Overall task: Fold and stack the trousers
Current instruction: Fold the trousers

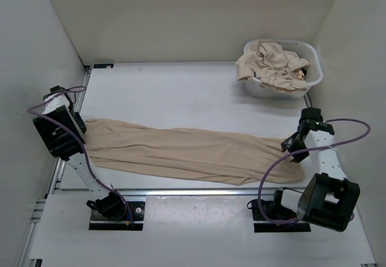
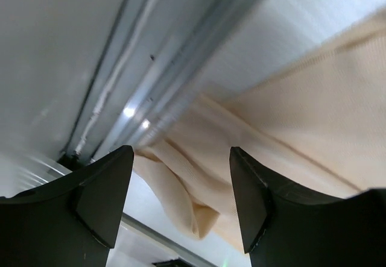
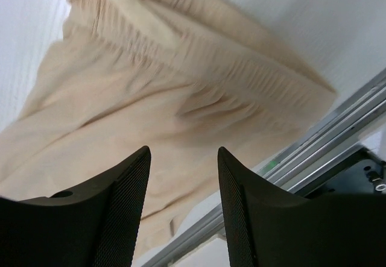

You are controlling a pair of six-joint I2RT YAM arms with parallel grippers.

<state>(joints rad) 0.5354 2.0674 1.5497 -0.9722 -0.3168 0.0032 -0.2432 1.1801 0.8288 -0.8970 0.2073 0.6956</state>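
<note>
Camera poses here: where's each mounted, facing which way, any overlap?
Top external: above and behind the bases, looking down on the table; left arm and right arm show.
Left wrist: on left arm, facing down past its open jaws at the trousers.
Right wrist: on right arm, facing down past open jaws at the waistband.
Shared: all see the trousers.

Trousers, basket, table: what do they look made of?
Trousers: thin, soft cloth, matte beige. It wrinkles and lies limp, and shows a fine knit-like texture close up.
Basket: probably white plastic, with a smooth, rigid rim and a slotted wall.
Table: white, smooth and slightly shiny. It could be laminate or a painted board; I cannot tell which.
</note>
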